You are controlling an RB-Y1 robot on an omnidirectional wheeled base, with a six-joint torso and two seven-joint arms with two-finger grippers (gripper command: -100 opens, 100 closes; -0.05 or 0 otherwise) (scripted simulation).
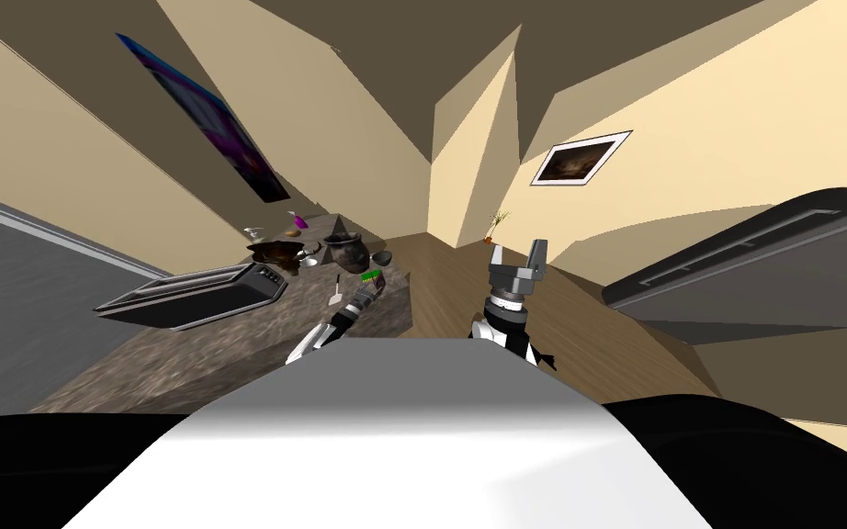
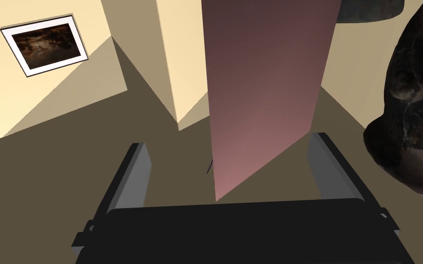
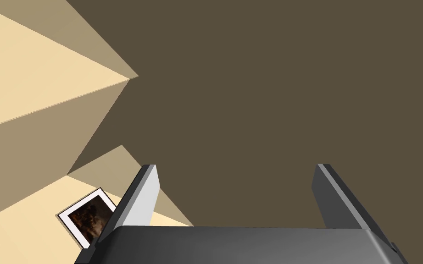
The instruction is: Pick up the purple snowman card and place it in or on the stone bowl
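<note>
Two arms show in the head view. The left arm (image 1: 348, 317) is stretched over the grey-brown desk (image 1: 183, 367). The left jaws sit just beside the dark stone bowl (image 1: 344, 253), on its near side. They are too small here to tell how they stand. A little green thing (image 1: 371, 275) is at their tip, and I cannot tell what it is. A brown thing (image 1: 275, 255) stands near the stone bowl, on its left. A long dark toaster (image 1: 192, 298) lies further left of the stone bowl. A small purple thing (image 1: 299, 221) stands behind the stone bowl at the far end of the desk, too small to name. The right arm (image 1: 509, 312) is well to the right of the stone bowl, off the desk. The right jaws point up and are spread apart.

In the left wrist view, the left jaws are wide open. A flat, dull pink card (image 2: 261, 91) rises between the two fingers (image 2: 137, 174). One corner of it points down at the dark block that the fingers grow from. One edge comes very close to one finger, but I cannot tell if they touch. The card is not squeezed. The stone bowl bulges in just beside the card, outside the jaws.

In the right wrist view, the right jaws are wide open and hold nothing.
</note>
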